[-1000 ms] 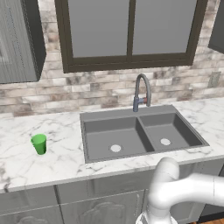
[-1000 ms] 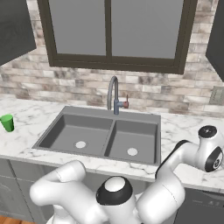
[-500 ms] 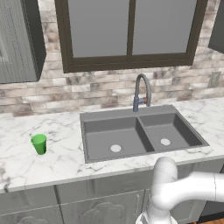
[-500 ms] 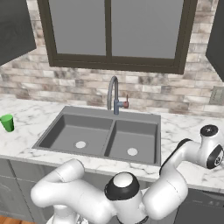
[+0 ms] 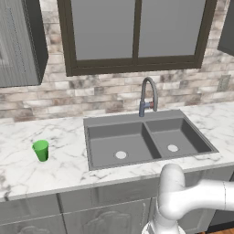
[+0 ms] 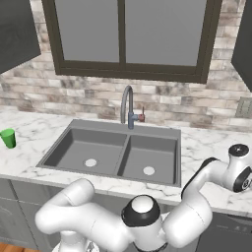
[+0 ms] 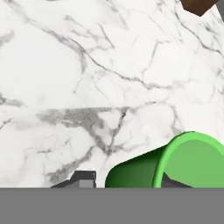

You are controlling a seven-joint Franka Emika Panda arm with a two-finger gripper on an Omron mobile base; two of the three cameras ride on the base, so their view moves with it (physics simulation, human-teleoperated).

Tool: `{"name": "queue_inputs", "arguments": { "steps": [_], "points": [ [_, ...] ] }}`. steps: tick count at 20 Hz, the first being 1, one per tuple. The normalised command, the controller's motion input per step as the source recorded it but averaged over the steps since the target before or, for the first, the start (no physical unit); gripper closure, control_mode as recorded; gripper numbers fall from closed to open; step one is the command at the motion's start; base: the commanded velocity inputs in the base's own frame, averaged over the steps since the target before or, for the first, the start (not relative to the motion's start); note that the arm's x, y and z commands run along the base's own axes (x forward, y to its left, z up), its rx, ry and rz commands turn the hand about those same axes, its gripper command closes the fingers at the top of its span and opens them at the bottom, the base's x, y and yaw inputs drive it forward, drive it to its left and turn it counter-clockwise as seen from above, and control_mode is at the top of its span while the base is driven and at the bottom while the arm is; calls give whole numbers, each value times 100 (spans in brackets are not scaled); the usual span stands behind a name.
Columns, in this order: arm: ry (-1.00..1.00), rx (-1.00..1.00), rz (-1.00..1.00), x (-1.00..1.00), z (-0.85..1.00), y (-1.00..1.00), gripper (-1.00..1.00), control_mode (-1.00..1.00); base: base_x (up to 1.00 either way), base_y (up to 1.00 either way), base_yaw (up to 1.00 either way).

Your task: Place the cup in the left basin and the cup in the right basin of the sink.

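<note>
A green cup [image 7: 175,164] sits at the bottom of the hand view on white marble, its open mouth towards the right. My gripper [image 7: 129,180] is open, not yet shut on it, one dark fingertip [image 7: 83,178] outside its wall and the other inside its mouth. A second green cup [image 5: 40,150] [image 6: 8,138] stands upright on the counter left of the sink [image 5: 91,123] [image 6: 174,132]. Both the left basin [image 5: 114,137] [image 6: 86,145] and the right basin [image 5: 176,132] [image 6: 152,155] hold nothing but their pale drains. My arm [image 6: 216,172] reaches over the counter right of the sink.
A grey gooseneck faucet [image 5: 147,93] [image 6: 127,106] rises behind the sink's divider. A brick wall and a dark-framed window close off the back. A brown object [image 7: 199,5] shows at the top right corner of the hand view. An outlet [image 6: 244,107] is on the right wall.
The arm's near joints have shifted slightly in both base views. The cup on the left counter and the sink stand as before.
</note>
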Motion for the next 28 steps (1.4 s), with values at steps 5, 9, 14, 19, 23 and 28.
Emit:
{"name": "queue_inputs", "arguments": {
  "steps": [5, 9, 14, 19, 23, 28],
  "points": [
    [0, 0, 0, 0, -1, -8, 100, -100, 0, 0, 0],
    [-1, 0, 0, 0, 13, 0, 100, -100, 0, 0, 0],
    [-1, 0, 0, 0, 14, 24, 100, -100, 0, 0, 0],
    [0, 0, 0, 0, 5, 53, 100, -100, 0, 0, 0],
    [0, 0, 0, 0, 0, 60, 100, -100, 0, 0, 0],
    [0, -1, 0, 0, 6, 57, 100, -100, 0, 0, 0]
  ]
}}
